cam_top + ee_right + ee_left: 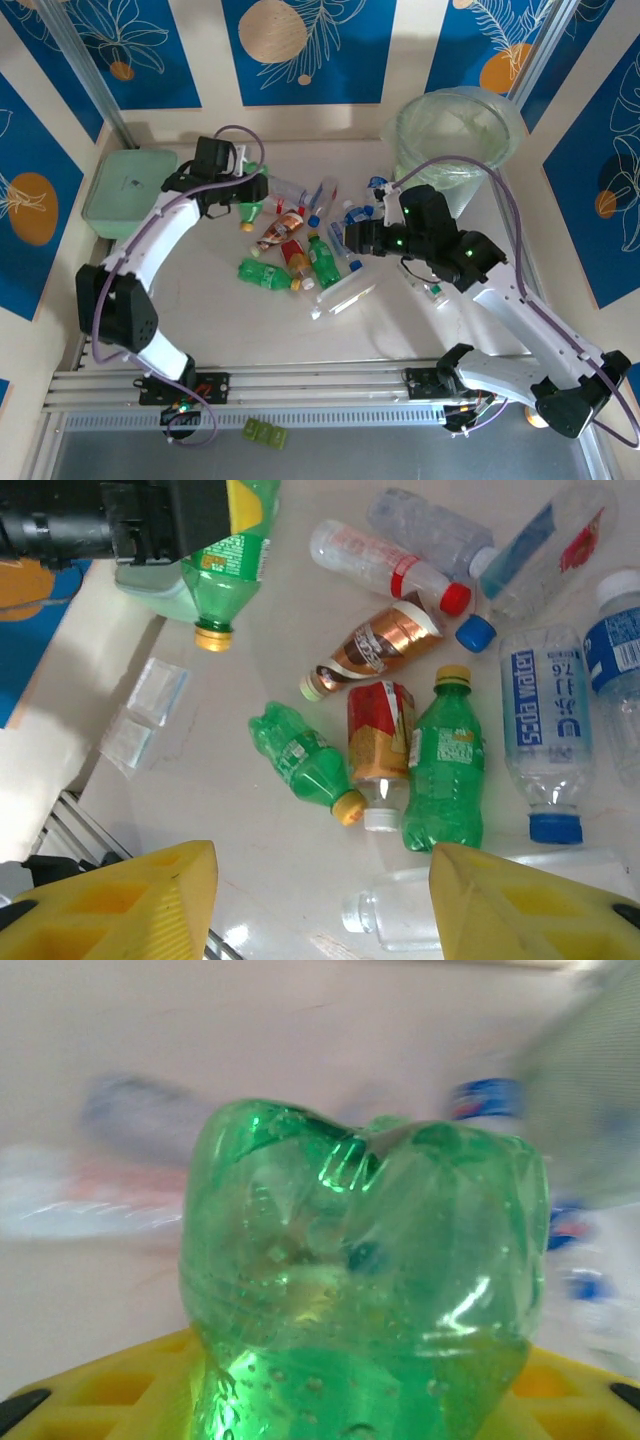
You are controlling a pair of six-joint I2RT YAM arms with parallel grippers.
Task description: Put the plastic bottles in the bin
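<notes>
My left gripper is shut on a green bottle, whose base bulges between the yellow fingers in the left wrist view. In the right wrist view that green bottle hangs cap down at the top left. My right gripper is open above a pile of plastic bottles: a small green one, a red-labelled one, a larger green one, a blue-labelled clear one and a clear squarish one just under the fingers. The bin stands at the back right with a pale green liner.
A mint-green lidded box sits at the left, beside the left arm. Two small clear packets lie on the table left of the pile. Blue-panelled walls close in the back and sides. A small green item lies by the front rail.
</notes>
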